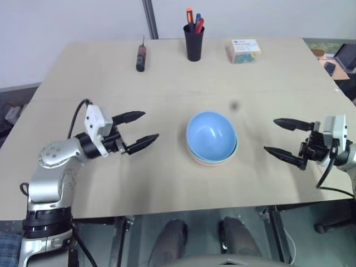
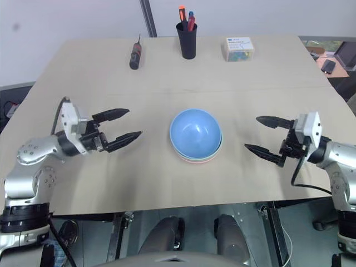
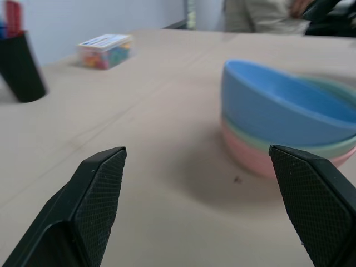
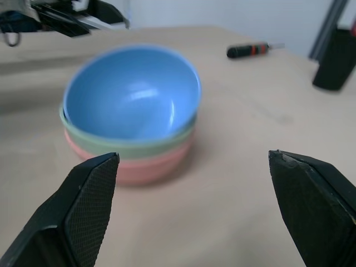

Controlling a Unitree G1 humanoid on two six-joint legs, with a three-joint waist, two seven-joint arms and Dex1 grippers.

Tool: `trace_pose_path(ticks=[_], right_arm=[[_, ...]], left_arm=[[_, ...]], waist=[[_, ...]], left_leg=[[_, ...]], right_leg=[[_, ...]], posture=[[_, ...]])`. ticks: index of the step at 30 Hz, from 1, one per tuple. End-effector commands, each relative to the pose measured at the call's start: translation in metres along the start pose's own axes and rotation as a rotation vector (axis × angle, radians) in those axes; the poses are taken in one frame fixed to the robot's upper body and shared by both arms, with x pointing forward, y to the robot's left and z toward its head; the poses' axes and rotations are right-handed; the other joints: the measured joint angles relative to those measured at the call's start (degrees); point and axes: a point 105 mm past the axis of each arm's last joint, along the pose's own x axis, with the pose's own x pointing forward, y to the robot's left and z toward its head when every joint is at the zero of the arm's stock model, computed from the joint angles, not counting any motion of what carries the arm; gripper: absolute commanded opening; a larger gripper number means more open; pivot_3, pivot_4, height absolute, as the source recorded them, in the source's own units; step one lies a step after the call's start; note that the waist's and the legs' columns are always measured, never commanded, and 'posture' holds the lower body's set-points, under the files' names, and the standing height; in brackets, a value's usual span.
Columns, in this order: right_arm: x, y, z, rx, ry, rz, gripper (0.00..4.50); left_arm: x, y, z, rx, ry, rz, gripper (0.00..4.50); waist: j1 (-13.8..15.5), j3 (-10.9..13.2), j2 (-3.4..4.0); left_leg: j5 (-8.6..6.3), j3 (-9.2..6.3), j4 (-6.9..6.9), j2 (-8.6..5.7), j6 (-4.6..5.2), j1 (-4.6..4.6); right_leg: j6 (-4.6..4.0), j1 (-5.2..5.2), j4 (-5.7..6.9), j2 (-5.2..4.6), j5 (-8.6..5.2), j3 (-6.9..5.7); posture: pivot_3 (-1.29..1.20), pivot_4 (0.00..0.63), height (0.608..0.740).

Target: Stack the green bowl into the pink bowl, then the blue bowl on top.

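**Three bowls nested at mid-desk; both end effectors standing off, empty**

The left end effector [image 1: 137, 129] is hovering over the desk [image 1: 167, 183] toward its left edge, fingers spread wide apart and gripping nothing. It is pointing roughly level, inward toward the stack. The right end effector [image 1: 282, 137] is mirroring that pose toward the right edge, fingers likewise wide apart and empty, aimed inward.

Between them, near the desk's centre, the stack is sitting. The pink bowl [image 4: 139, 167] is resting on the desk at the bottom. The green bowl [image 4: 133, 146] is sitting inside it, showing as a band of rim. The blue bowl [image 1: 211, 136] is lying on top, mouth upward and slightly tilted in the nest. Each end effector is standing well apart from the stack, at about equal remove.

Judgement: the stacking order is appearing complete; no further grasp seems called for, unless the blue bowl's tilt is to be corrected, for which either arm is equally placed.

Toward the far edge, a screwdriver [image 1: 141, 57], a black pen cup [image 1: 193, 43] and a small clear box [image 1: 243, 50] are lying undisturbed.
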Motion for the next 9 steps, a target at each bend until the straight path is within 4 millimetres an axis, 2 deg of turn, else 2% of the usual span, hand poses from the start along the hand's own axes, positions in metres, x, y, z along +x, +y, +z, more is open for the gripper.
trace_pose_path(ticks=[1,5,9], right_arm=[[-0.011,0.000,0.000,-0.034,-0.015,0.003,4.50],[-0.017,0.003,-0.009,-0.015,0.003,0.012,4.50],[-0.019,0.004,-0.009,-0.017,0.000,0.016,4.50]], left_arm=[[-0.005,-0.001,0.001,0.057,-0.024,0.016,4.34],[-0.004,-0.006,0.002,0.071,-0.057,-0.004,4.34],[-0.003,-0.009,0.007,0.107,-0.095,-0.024,4.34]], waist=[[0.0,0.0,0.00],[0.1,0.0,0.01],[0.1,0.0,0.01]], left_leg=[[0.00,0.00,0.00,0.00,0.00,0.00],[0.00,0.00,0.00,0.02,0.01,0.02],[-0.01,0.01,-0.01,0.01,0.01,0.05]], right_leg=[[0.00,0.00,0.00,0.00,0.00,0.00],[0.00,0.01,0.01,0.00,0.00,0.00],[0.00,0.04,-0.01,-0.01,0.00,0.01]], posture=[[0.00,0.150,0.740],[0.00,0.150,0.740],[0.00,0.150,0.740]])
